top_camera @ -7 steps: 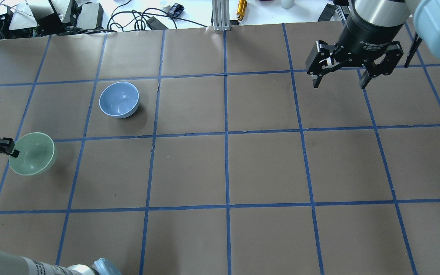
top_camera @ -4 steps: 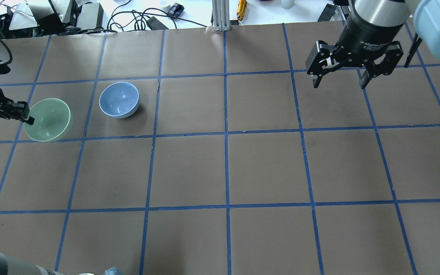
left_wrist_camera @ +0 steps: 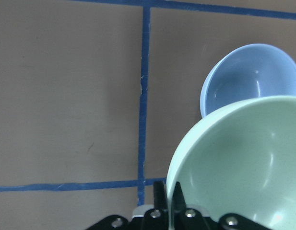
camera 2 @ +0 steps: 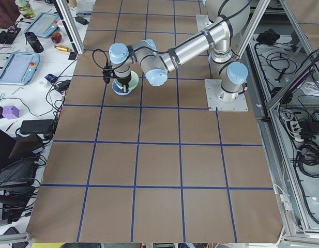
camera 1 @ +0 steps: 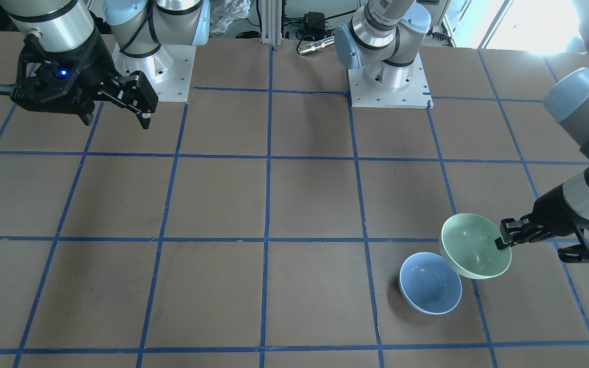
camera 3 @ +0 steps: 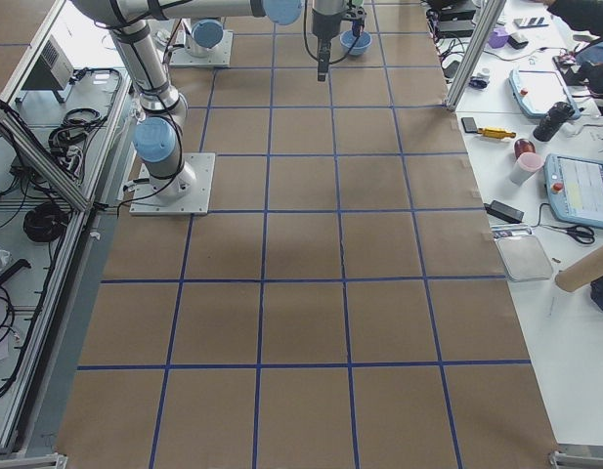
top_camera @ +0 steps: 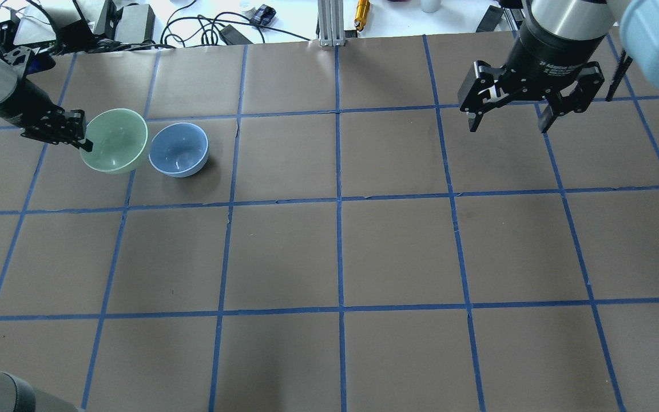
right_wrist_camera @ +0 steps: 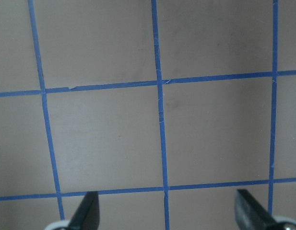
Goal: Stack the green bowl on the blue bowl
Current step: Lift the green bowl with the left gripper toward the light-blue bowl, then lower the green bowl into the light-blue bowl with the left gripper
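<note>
My left gripper (top_camera: 84, 143) is shut on the rim of the green bowl (top_camera: 115, 141) and holds it in the air, tilted a little, just left of the blue bowl (top_camera: 179, 149). The blue bowl stands upright on the table. In the front-facing view the green bowl (camera 1: 474, 245) overlaps the blue bowl's (camera 1: 430, 282) upper right rim, with my left gripper (camera 1: 503, 243) on its right side. The left wrist view shows the green bowl (left_wrist_camera: 243, 163) in the jaws and the blue bowl (left_wrist_camera: 248, 79) beyond it. My right gripper (top_camera: 507, 126) is open and empty, high at the far right.
The table (top_camera: 341, 252) is brown paper with a blue tape grid. Cables and boxes (top_camera: 106, 23) lie beyond its far edge. The arm bases (camera 1: 389, 76) stand at the robot's side of the table.
My left gripper has carried the green bowl from the near left of the table, away from me and to the right, to just beside the blue bowl. The right arm has not moved.
</note>
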Tool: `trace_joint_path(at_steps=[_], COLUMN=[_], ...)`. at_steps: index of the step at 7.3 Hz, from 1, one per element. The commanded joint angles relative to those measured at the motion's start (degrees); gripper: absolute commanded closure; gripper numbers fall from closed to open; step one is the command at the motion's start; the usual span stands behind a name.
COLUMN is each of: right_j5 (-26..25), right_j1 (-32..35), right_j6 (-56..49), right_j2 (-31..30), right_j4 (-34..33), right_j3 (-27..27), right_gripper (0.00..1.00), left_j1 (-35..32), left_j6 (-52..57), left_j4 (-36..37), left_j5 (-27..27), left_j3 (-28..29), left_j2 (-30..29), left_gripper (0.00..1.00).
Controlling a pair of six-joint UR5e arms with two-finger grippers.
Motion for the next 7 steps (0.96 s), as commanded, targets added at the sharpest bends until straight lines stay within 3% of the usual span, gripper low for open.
trace_joint_path(at_steps=[1,4,7], right_j5=[0.0,0.0,0.0], right_j1=[0.0,0.0,0.0], right_j6=[0.0,0.0,0.0], right_j2=[0.0,0.0,0.0], right_j4=[-0.1,0.0,0.0], right_j3=[0.0,0.1,0.1], right_gripper=[0.00,0.00,0.00], left_j1=[-2.7,-3.5,-4.3], left_j6=[-4.3,-5.2,-6.5], left_j4=[0.5,5.7,5.7], left_j5=[-0.1,0.1,0.1], left_j3=[1.2,1.3,1.3], left_j2=[-2.7,-6.9,-8.2], left_gripper=[0.99,0.98,0.98])
